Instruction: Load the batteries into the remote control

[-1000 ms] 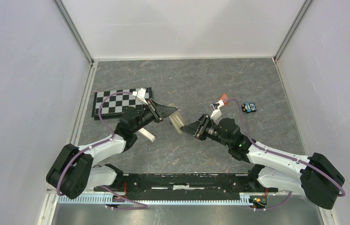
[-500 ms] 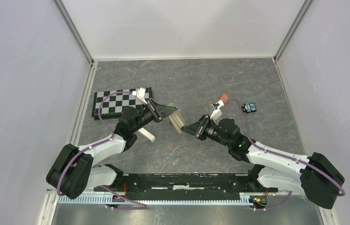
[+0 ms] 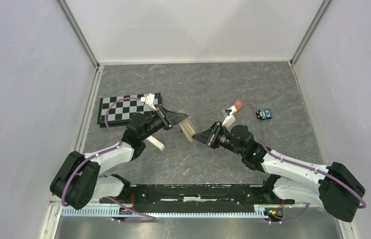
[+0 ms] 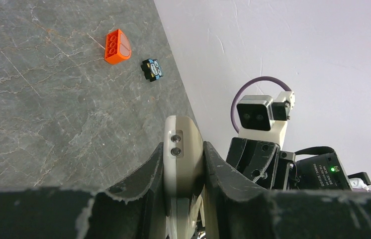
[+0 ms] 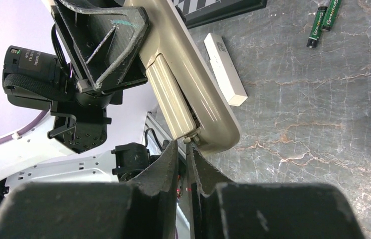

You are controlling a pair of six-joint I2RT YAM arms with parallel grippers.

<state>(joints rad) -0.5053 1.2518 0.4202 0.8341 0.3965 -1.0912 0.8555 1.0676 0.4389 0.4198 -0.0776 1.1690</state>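
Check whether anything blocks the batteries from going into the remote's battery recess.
Yes: the battery cover still sits on the back of the remote control, which the left pincer holds. Tips of the right pincer are at the cover's end. The batteries lie on the table.

The left pincer clamps a slim tan-grey plastic remote control; to the right on the grey stone-patterned desk lie an orange toy brick and small black-blue block.

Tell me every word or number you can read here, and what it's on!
Batteries: pale lettering, roughly "Guangbo".
White bar: tiny grey print near one end, too small to read.
Black and blue block: pale marks, unreadable.
Black housings on the arms: small white print, too small to read.
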